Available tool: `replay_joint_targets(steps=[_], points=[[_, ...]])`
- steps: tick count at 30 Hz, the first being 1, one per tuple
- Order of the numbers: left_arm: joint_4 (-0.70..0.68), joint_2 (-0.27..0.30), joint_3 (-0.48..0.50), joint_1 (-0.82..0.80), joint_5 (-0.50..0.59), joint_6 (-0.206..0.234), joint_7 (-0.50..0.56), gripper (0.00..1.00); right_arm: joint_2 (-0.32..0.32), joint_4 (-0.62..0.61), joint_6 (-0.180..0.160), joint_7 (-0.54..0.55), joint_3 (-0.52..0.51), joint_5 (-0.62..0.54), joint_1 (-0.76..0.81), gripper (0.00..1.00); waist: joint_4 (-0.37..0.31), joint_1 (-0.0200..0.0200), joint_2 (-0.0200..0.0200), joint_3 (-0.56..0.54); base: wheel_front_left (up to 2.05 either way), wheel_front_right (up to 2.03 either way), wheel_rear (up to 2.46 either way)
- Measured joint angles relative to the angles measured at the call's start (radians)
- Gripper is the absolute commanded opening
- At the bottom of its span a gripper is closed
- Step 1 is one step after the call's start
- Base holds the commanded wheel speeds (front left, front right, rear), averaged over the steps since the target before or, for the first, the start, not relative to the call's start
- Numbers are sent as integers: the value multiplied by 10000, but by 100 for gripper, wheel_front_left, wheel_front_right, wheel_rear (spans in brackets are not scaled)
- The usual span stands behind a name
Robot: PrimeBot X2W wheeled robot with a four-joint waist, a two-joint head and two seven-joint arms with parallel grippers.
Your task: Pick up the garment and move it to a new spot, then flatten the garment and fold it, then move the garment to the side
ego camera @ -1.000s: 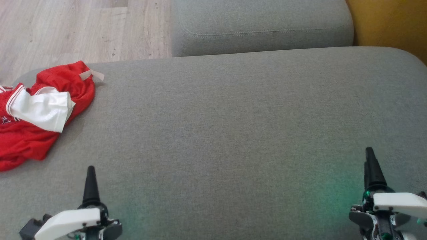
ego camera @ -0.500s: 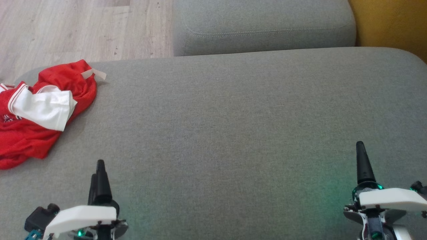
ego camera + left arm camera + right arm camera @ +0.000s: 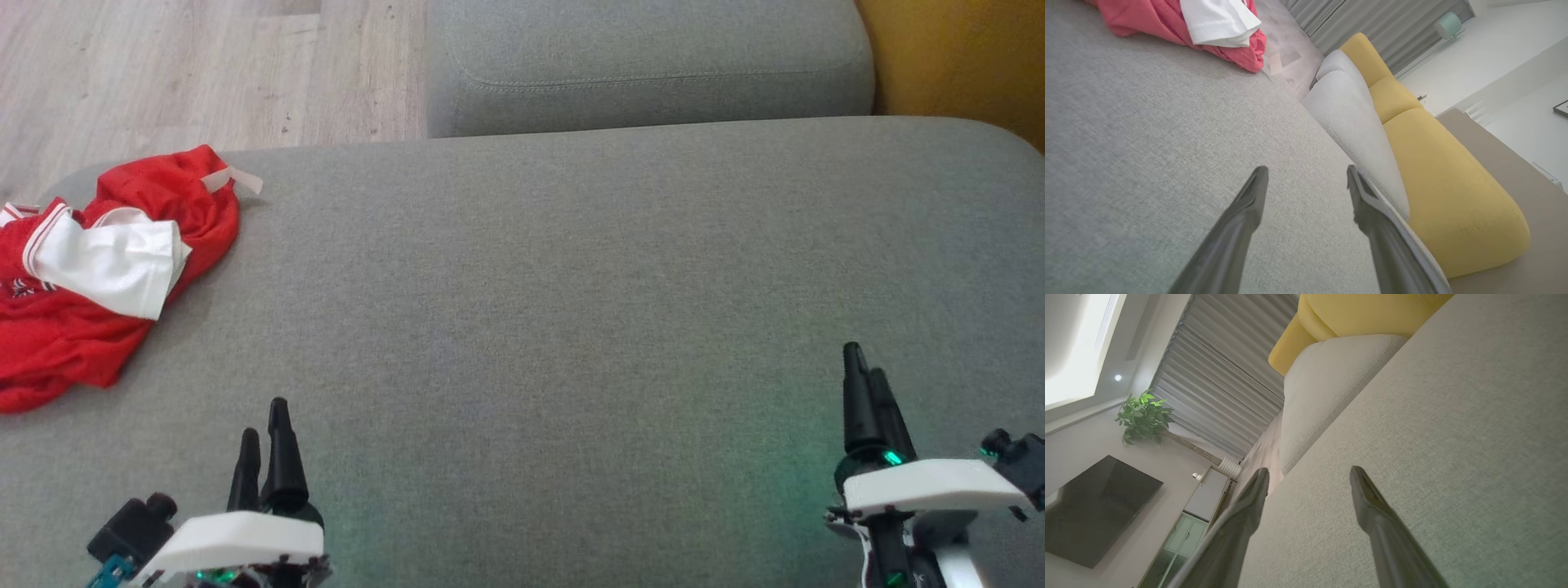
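A crumpled red garment (image 3: 73, 327) with a white sleeve (image 3: 110, 265) lies at the far left of the grey cushion (image 3: 531, 286), partly cut off by the picture's edge. The left wrist view has the garment (image 3: 1167, 20) at its top left. My left gripper (image 3: 265, 425) hovers low at the lower left, open and empty, well short of the garment; its fingers (image 3: 1249, 204) stand apart over bare fabric. My right gripper (image 3: 861, 376) is at the lower right, also open with nothing between its fingers (image 3: 1367, 502).
A second grey cushion (image 3: 645, 65) sits behind the big one, with a yellow sofa part (image 3: 955, 57) at the top right. Wooden floor (image 3: 163, 73) lies beyond the cushion's far left edge. A television (image 3: 1090, 510) and a plant (image 3: 1143, 416) show in the right wrist view.
Both grippers have turned about their wrists, so two fingers of each now show. The left one shifted right, the right one shifted left. The garment has stayed put.
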Motion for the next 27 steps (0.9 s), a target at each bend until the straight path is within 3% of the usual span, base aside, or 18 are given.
replay_joint_targets(steps=[27], points=[[-40, 12, -656, 203, 3095, 508, -815, 100, -2, 140, 0, -800, 640, -3595, 145, 100, 96, 0, 0, -31, 0, 0, 0]])
